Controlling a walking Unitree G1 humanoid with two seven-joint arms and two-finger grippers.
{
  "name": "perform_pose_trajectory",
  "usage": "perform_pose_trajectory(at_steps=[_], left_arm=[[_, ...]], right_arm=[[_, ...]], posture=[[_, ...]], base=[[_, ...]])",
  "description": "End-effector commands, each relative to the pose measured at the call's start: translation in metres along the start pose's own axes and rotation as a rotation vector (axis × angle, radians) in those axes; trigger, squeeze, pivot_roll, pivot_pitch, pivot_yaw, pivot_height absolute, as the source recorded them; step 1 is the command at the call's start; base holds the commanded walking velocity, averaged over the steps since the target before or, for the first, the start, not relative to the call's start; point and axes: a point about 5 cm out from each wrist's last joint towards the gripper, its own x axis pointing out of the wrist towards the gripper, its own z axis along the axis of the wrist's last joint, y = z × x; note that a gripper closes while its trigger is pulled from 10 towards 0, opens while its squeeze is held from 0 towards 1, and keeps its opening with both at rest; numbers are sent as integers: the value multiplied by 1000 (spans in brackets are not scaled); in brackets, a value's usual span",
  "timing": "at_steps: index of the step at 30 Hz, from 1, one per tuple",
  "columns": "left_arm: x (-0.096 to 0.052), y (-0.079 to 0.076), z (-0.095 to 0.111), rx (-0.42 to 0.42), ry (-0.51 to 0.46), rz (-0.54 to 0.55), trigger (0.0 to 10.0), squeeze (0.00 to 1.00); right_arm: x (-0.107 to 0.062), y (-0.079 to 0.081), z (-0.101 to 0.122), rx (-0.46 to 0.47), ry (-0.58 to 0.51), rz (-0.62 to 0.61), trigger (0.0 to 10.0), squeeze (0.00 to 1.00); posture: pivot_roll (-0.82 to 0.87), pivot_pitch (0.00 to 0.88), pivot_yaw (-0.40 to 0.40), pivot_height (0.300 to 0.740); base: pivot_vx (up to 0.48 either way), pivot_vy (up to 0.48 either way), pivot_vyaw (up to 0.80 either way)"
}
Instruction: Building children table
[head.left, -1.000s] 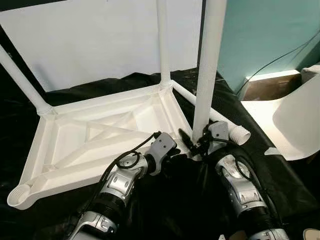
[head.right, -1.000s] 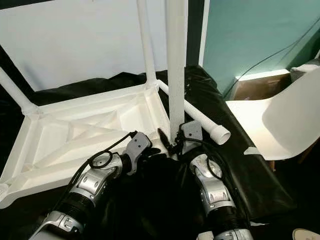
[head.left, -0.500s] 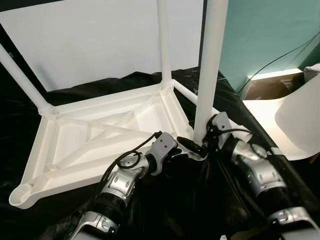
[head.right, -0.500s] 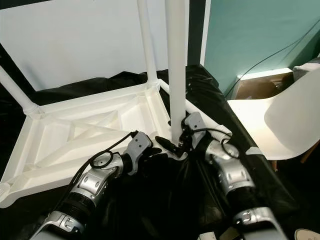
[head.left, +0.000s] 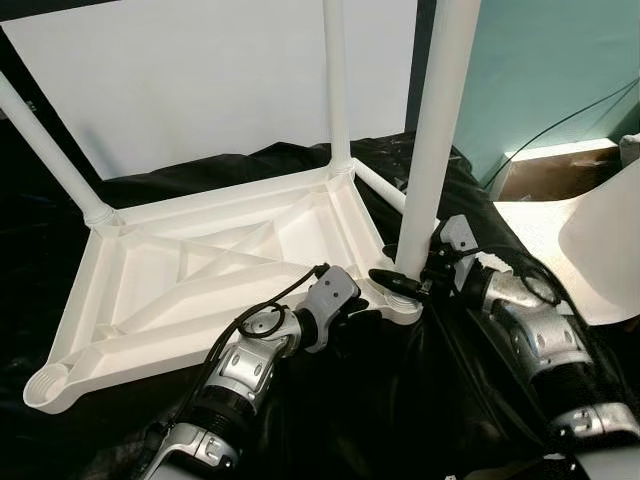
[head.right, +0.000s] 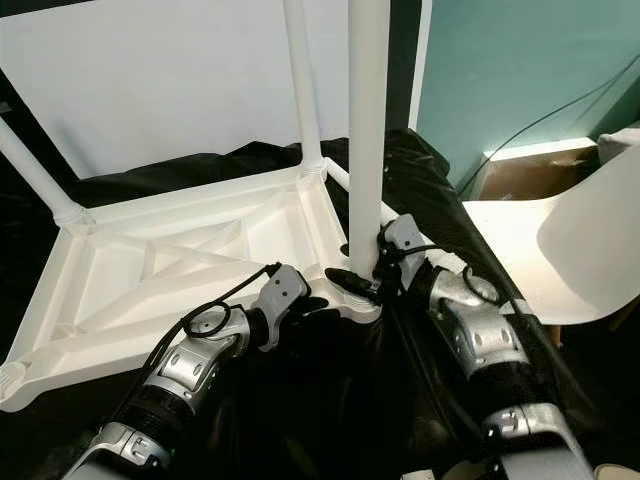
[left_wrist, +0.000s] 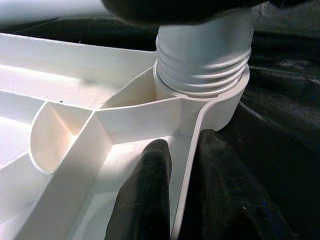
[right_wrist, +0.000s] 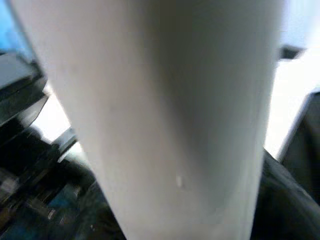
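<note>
The white plastic table top (head.left: 200, 285) lies upside down on a black sheet. Two legs stand in its far corners (head.left: 335, 80) (head.left: 50, 140). A third leg (head.left: 435, 130) stands in the near right corner socket (head.left: 405, 300), leaning slightly right. My right gripper (head.left: 405, 278) is shut around this leg's base; up close, the leg (right_wrist: 170, 115) shows as a smooth white tube. My left gripper (head.left: 355, 312) is shut on the table's rim beside that socket, with one finger (left_wrist: 150, 200) inside the rim and one outside. The near left socket (head.left: 45, 385) is empty.
A loose white leg (head.left: 380, 188) lies on the sheet behind the upright one. A white chair (head.left: 600, 240) and a brown box (head.left: 535, 170) stand at the right by a teal wall. A white board (head.left: 200, 80) leans behind the table.
My right forearm has swung out to the right around the leg's base, the gripper still on the leg. The left gripper has kept its hold on the rim.
</note>
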Motion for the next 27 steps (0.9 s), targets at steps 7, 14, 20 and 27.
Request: perform_pose_trajectory(at_steps=[7, 14, 20, 27], left_arm=[[3, -15, -35, -115, 124, -49, 10000, 0], [4, -16, -35, -112, 127, -58, 10000, 0], [6, -16, -33, -112, 122, -58, 10000, 0], [5, -16, -34, -116, 121, -57, 10000, 0]], right_arm=[[-1, 31, -29, 105, -4, -297, 0, 0], [10, 27, -17, 146, -73, -371, 0, 0], [14, 34, -14, 122, -65, -296, 10000, 1000], [15, 41, -8, 144, -60, -51, 10000, 1000]], posture=[[63, 0, 53, 740], [56, 0, 55, 740], [57, 0, 51, 740], [53, 0, 51, 740]], base=[[0, 0, 0], [0, 0, 0], [0, 0, 0], [0, 0, 0]])
